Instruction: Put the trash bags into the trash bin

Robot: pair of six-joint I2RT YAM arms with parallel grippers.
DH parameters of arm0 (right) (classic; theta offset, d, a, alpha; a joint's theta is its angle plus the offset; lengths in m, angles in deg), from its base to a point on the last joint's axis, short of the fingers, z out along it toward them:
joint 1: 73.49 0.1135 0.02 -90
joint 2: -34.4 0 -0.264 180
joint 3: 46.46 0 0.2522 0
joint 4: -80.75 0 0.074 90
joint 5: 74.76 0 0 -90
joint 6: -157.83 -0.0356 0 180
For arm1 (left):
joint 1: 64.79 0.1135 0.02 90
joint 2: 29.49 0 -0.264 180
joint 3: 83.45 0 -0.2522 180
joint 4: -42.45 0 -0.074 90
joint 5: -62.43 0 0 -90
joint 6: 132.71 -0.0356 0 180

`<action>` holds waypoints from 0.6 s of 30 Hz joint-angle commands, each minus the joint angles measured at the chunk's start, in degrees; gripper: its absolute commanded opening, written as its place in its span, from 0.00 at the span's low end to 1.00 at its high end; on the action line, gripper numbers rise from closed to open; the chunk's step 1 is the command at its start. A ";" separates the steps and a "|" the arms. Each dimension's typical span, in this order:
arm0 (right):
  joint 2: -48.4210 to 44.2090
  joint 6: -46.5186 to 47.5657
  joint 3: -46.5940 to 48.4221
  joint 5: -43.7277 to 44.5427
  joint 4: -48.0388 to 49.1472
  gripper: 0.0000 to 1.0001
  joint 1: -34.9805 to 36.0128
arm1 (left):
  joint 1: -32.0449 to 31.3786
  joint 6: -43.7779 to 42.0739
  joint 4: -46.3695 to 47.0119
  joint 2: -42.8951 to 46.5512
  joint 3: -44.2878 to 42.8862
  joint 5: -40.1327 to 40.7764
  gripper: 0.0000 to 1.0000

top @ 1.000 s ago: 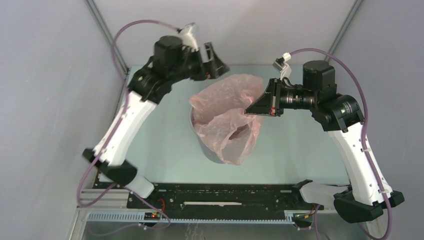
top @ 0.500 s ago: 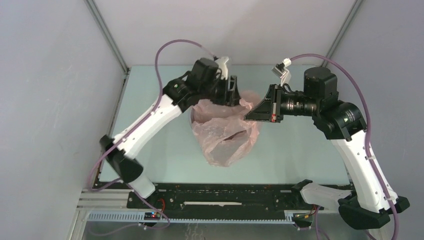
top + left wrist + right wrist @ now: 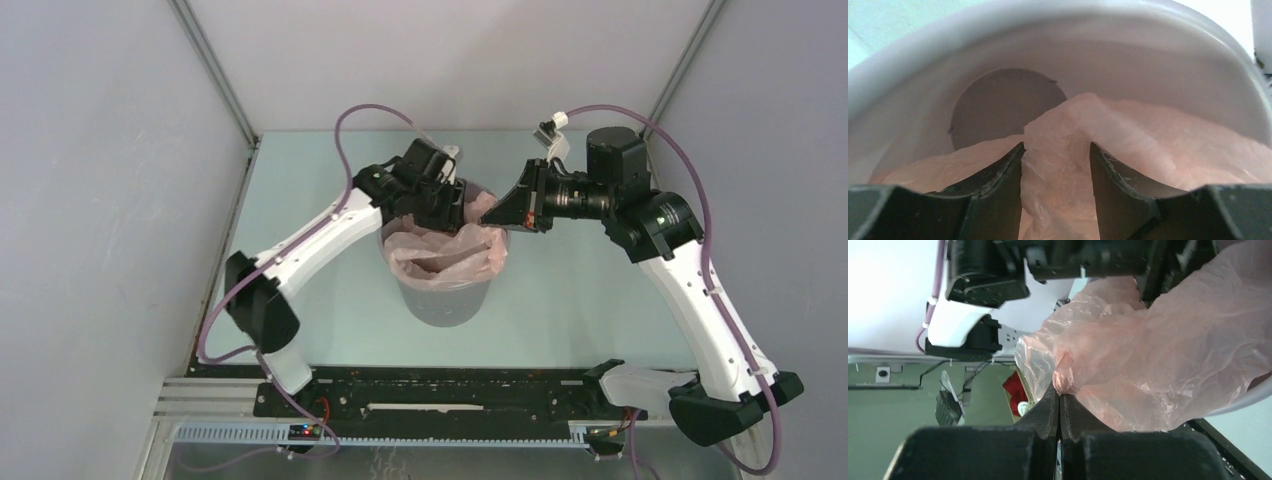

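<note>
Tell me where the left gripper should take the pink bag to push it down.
Take the raised fold of the trash bag standing between the left gripper's open fingers, coming from above, just inside the trash bin's far rim. The right gripper pinches the bag's right-hand edge.

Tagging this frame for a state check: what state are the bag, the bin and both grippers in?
trash bag: crumpled, mostly inside the bin, film bunched at the rim.
trash bin: upright, part of its bottom bare.
left gripper: open at the bin's mouth, film between its fingers.
right gripper: shut on the bag's film.
</note>
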 commanded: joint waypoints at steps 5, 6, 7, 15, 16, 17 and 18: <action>4.13 -0.11 5.37 -3.24 2.96 0.00 -6.00 | 0.50 -3.37 -3.90 0.37 -12.31 -2.71 0.71; 4.24 0.04 5.37 -3.84 2.87 0.00 -6.90 | 0.73 -3.67 -4.82 1.23 -12.90 -2.25 0.74; 4.47 0.06 5.25 -4.63 2.87 0.00 -7.97 | 1.16 -3.71 -5.45 2.18 -13.16 -2.41 0.76; 6.35 0.84 3.58 -7.77 3.00 0.00 -8.54 | 9.15 3.88 -3.98 13.55 -10.69 -12.17 0.89; 6.74 1.00 3.64 -8.02 3.12 0.00 -8.11 | 9.69 5.05 -3.20 15.03 -10.52 -12.97 0.91; 7.06 1.19 3.71 -8.06 3.34 0.00 -7.76 | 10.09 6.20 -2.50 16.44 -10.29 -13.61 0.92; 7.33 1.43 3.40 -7.84 3.70 0.00 -7.19 | 10.19 7.23 -1.29 17.82 -9.41 -14.82 0.92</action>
